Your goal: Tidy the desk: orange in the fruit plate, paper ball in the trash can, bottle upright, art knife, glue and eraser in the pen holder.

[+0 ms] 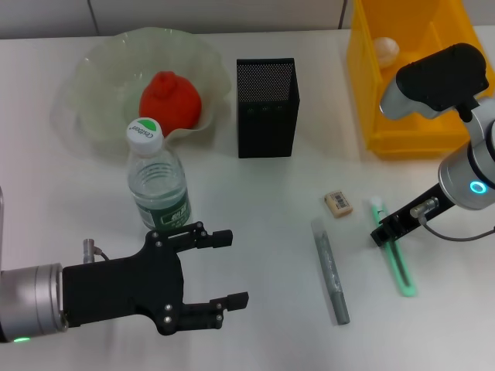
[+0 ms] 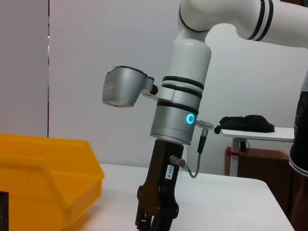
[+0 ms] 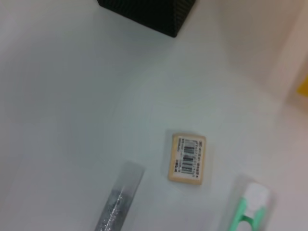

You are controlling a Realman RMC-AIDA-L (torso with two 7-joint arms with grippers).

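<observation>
Nearest to the robot, the left gripper [image 1: 229,267] hovers low over the white counter [image 1: 255,232], its two fingers [image 1: 222,237] spread wide with nothing between them. Just behind it the bottle [image 1: 157,178] stands upright on the counter, its white-and-green cap on top.

To the right, the glue [image 1: 330,270] lies flat, a grey stick pointing away from the robot. Beside it on the right lies the knife [image 1: 394,259], mint green. The right gripper [image 1: 382,231] is down at the far end of the knife; I cannot tell if its fingers are spread or pinching the knife. The eraser [image 1: 339,203] lies a little farther, between the far ends of the glue and the knife, touching neither. In the right wrist view the eraser [image 3: 187,158] shows a barcode label, with the knife's white tip [image 3: 254,198] near it.

Farther back, the holder [image 1: 267,107] stands upright in the middle. To its left the plate [image 1: 93,81] holds the orange [image 1: 170,99]. At the far right the yellow bin [image 1: 371,116] contains the paper ball [image 1: 386,49].
</observation>
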